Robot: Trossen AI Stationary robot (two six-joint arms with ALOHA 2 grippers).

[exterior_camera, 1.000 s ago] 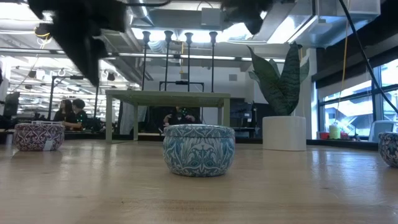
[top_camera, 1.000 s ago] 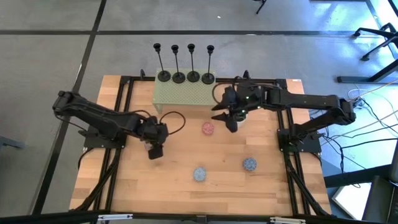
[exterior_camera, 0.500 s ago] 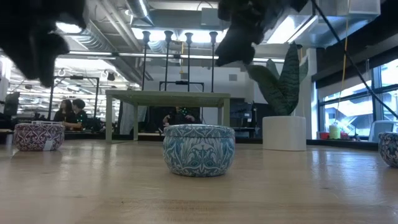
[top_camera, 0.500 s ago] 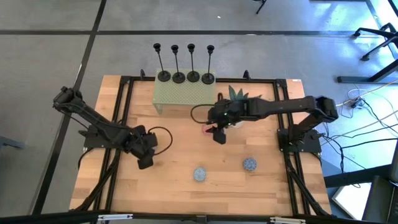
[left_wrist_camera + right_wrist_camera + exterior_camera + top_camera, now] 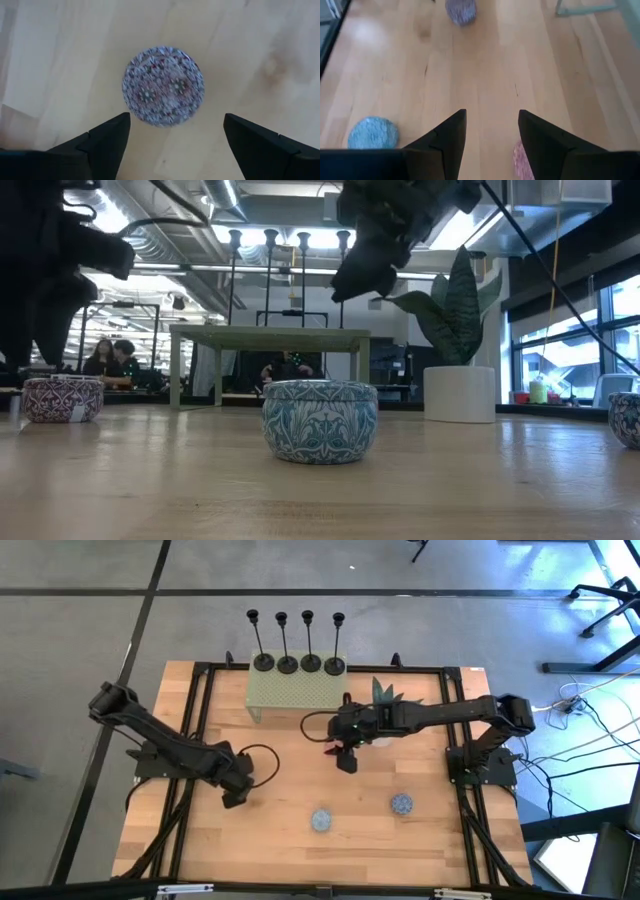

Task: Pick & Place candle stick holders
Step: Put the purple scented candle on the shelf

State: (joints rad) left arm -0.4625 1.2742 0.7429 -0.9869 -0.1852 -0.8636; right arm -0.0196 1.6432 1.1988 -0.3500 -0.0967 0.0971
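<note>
**On bench's far edge: holders stand untouched, both grippers empty**

Across most of the high view lies the pale wooden bench w/ a black frame round it. Both dark arms reach inward over it.

L arm comes from the left side. The left gripper hangs over the bench's left-centre, fingers spread wide, grasping nothing. Directly below it, seen betw. the fingers in the left wrist view, sits a round red-and-white patterned tin on the wood. Low view shows clear air betw. gripper & tin.

R arm stretches from the right side toward centre. The right gripper is up off the bench, fingers parted, released, only bare wood showing betw. them. A pink round tin peeks out just under one finger in the right wrist view.

At far centre stands a pale green perforated metal riser. To its right: a spiky green plant in a white pot, partly under the R arm.

The four black candle stick holders, each w/ round base, thin stem & small cup, stand upright in a tight row along the riser's far edge, well apart from both grippers.

Near the front: two blue patterned round tins, one at centre, one to its right.
</note>
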